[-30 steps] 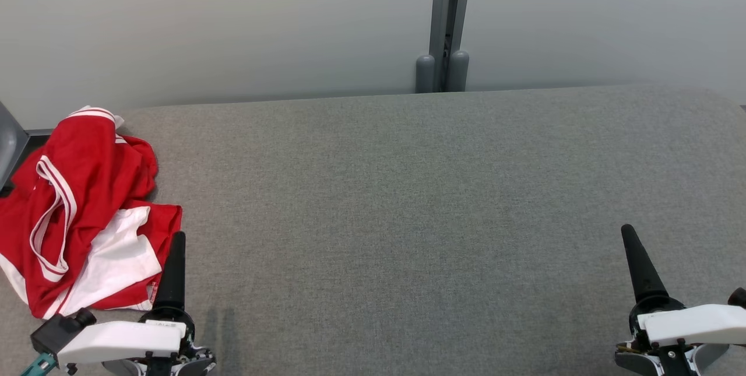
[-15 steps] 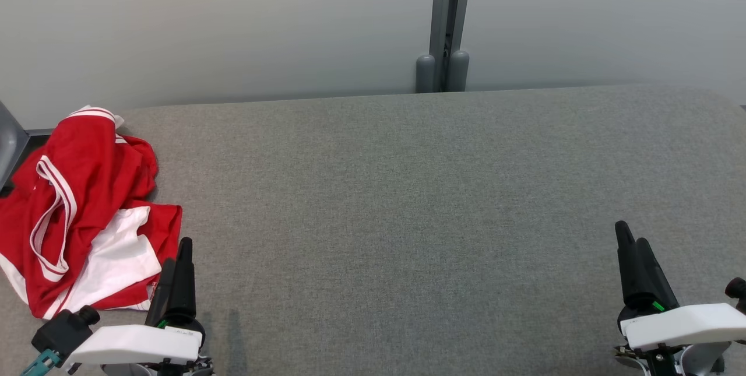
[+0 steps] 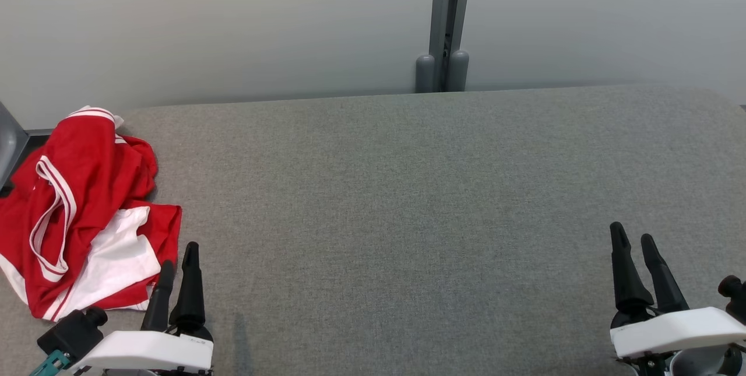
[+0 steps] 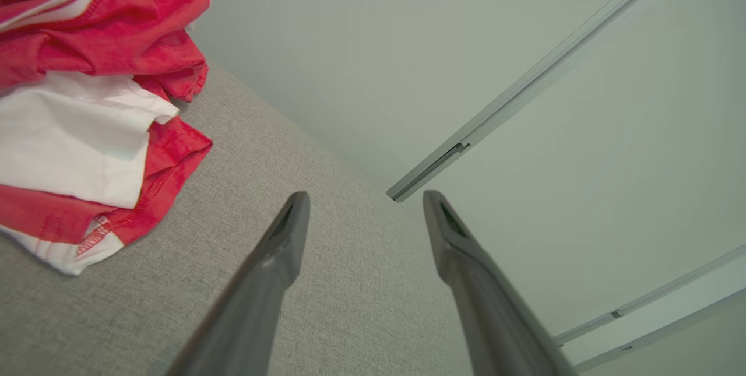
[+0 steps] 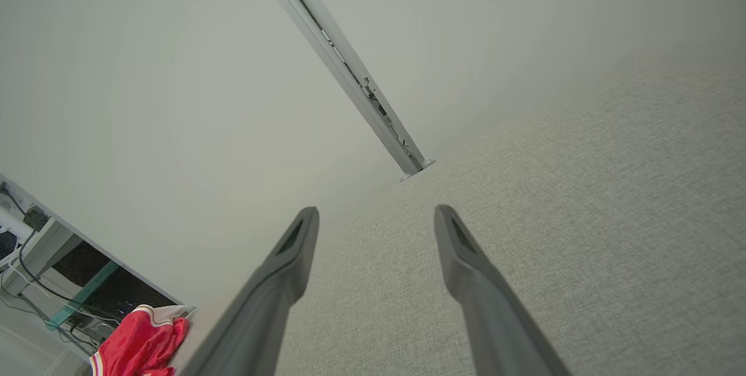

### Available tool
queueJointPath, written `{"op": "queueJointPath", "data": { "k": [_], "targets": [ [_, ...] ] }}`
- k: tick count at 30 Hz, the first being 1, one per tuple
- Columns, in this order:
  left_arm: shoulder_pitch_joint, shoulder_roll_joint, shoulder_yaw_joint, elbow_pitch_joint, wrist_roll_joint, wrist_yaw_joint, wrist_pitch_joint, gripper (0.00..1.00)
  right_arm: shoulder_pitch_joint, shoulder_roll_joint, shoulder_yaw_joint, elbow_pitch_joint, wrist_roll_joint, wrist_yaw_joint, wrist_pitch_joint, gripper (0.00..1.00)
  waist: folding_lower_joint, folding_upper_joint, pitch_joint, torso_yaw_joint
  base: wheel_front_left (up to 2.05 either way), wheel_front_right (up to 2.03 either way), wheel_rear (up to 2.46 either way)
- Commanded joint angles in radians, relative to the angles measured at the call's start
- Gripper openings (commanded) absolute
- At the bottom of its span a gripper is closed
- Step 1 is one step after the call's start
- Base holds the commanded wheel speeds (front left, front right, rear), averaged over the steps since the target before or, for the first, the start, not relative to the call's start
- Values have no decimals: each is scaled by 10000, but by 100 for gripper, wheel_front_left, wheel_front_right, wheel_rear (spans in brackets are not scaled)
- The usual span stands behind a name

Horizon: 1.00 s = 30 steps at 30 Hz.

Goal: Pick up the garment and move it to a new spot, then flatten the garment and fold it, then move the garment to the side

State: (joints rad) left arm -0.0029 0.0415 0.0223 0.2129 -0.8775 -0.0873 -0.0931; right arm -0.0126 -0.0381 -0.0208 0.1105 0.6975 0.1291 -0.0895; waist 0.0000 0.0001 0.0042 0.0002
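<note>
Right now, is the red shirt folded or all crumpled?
Crumpled: the shirt lies in a lumpy heap, red and white layers bunched unevenly.

Garment (image 3: 76, 207) red, white panel, white-striped trim; table (image 3: 408, 201) grey.

We see the garment (image 3: 76, 201) heaped at the surface's (image 3: 408, 189) left edge. The head view's left border cuts off its outer part. Its folds hide the layers beneath, so we cannot tell its cut. In the left wrist view the top and left borders crop it. In the right wrist view it is tiny and clipped at the bottom, beside clutter (image 5: 58, 288) too small to make out. The left hand (image 3: 179, 255) and right hand (image 3: 631, 233) run past the head view's bottom border, and the fingers (image 4: 256, 283) blur toward the wrist views' lower borders.
</note>
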Motion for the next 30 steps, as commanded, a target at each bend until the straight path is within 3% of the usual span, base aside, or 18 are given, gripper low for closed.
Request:
{"op": "queueJointPath", "data": {
  "k": [1, 30],
  "targets": [
    [-14, 79, -19, -139, 314, 18, -92, 100, -44, -98, 19, -188, -364, 19, -139, 100, 0, -1, 3, 0, 0, 0, 0],
    [276, 96, -248, -228, 3382, 151, -871, 100, 191, -129, 304, -672, -3663, 21, -927, 100, 0, -1, 19, 36, 0, 0, 0]
  ]
}}
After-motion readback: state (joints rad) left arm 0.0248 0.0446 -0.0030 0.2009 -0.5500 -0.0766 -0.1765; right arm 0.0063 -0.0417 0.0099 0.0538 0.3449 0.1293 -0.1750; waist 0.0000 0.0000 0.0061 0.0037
